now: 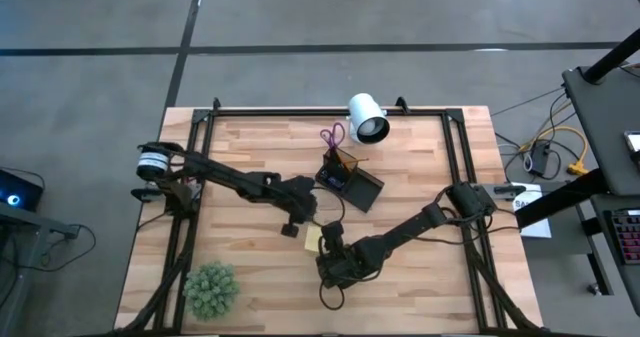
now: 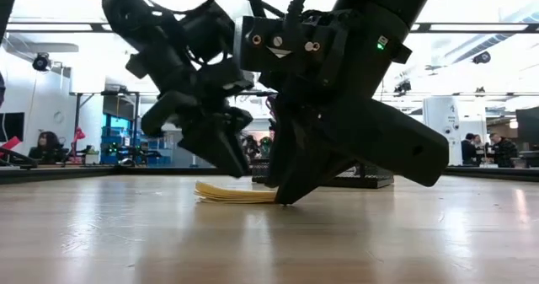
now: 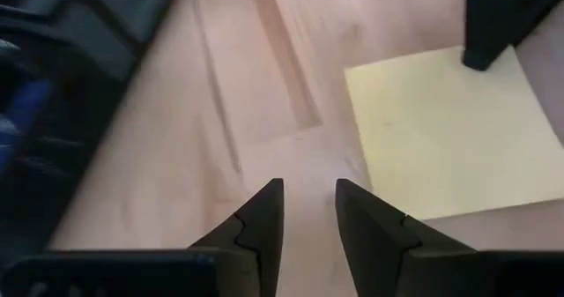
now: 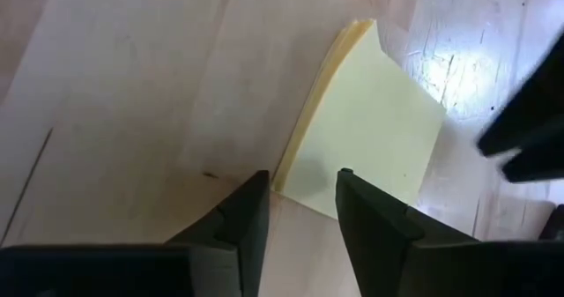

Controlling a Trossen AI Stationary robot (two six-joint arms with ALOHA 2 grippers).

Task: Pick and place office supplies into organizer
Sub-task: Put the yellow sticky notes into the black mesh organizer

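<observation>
The square yellow sticky-note pad (image 4: 366, 129) lies flat on the light wooden desk (image 1: 420, 297), near its middle, in front of the small black rectangular organizer (image 1: 350, 182), which already holds purple-handled scissors (image 1: 333, 137). The right tool (image 4: 300, 204) is down at the pad's near corner, its dark fingers a little apart and astride that corner, tips at the desk. The left tool (image 3: 308, 213) hangs just beside the pad's other side, its fingers narrowly spread, pinching nothing.

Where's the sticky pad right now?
In the high view the sticky pad lies flat on the table near its middle, between the left gripper and the right gripper, in front of the organizer.
</observation>
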